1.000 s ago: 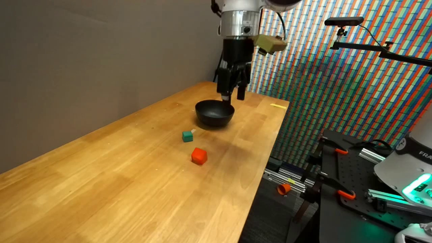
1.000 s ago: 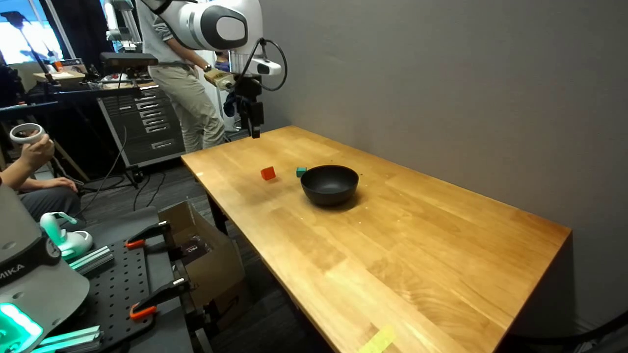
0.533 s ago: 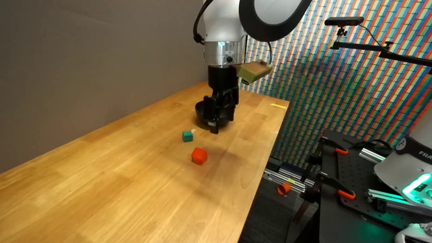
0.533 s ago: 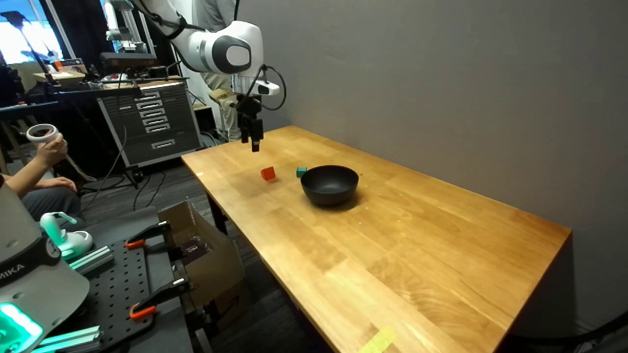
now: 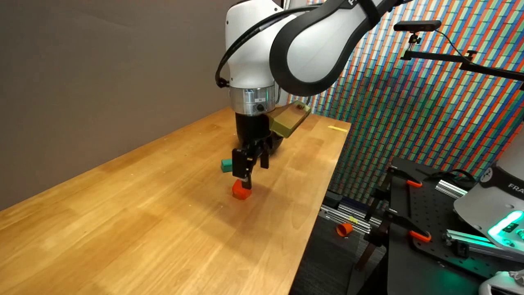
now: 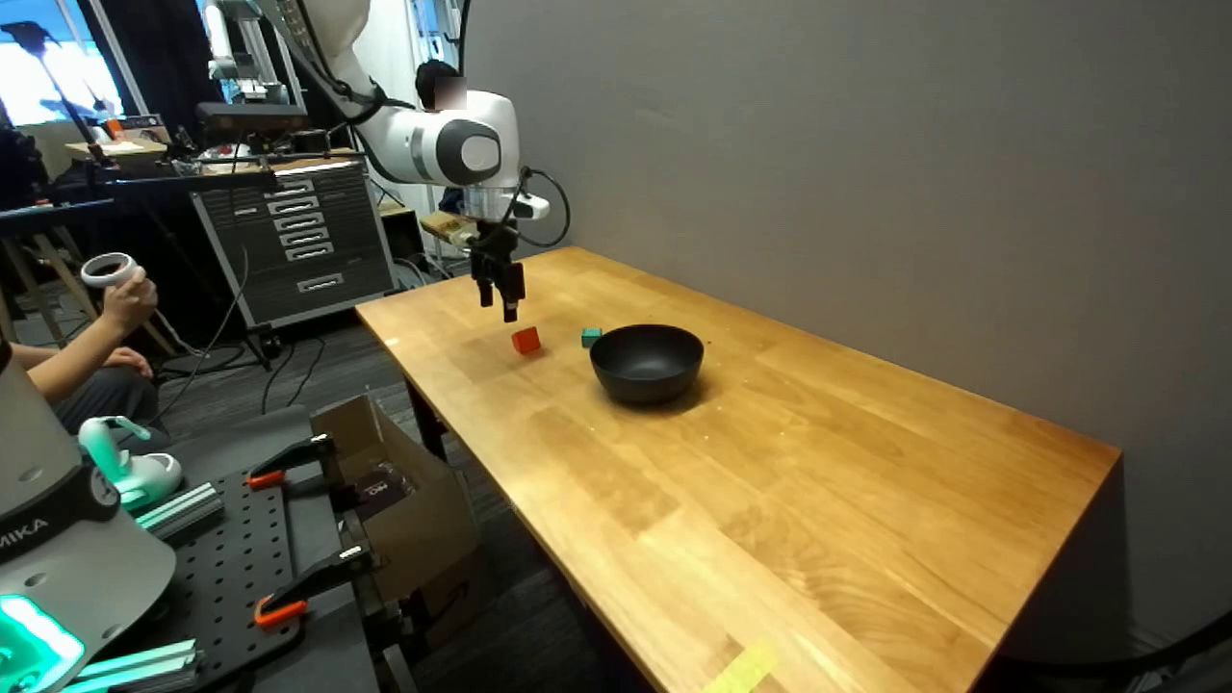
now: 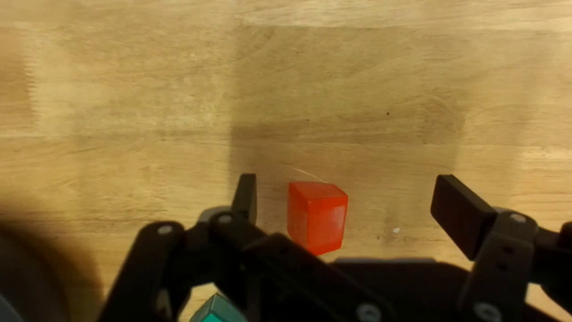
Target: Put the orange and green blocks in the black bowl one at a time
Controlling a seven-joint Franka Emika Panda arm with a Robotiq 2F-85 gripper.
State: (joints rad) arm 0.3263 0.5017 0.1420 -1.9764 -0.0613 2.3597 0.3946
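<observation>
The orange block [image 5: 239, 192] sits on the wooden table, and it also shows in an exterior view [image 6: 526, 340] and in the wrist view [image 7: 318, 214]. My gripper [image 7: 351, 201] is open and empty above it. The block lies between the fingers in the wrist view, nearer the left finger. The gripper shows in both exterior views [image 5: 256, 174] [image 6: 498, 306]. The green block [image 6: 591, 337] sits beside the black bowl [image 6: 647, 387]; in the wrist view the green block [image 7: 219, 311] is partly hidden by the gripper. The bowl looks empty. My arm hides most of it in an exterior view [image 5: 277, 144].
A grey wall [image 6: 866, 192] runs along the long side of the wooden table [image 6: 818, 481]. Yellow tape [image 6: 743, 669] marks the table. The robot's base platform [image 6: 231, 549] with clamps stands beside the table. A person's hand [image 6: 130, 298] holds a controller.
My gripper has come down and moved from beyond the bowl to above the orange block, staying open. The blocks and the bowl have not moved.
</observation>
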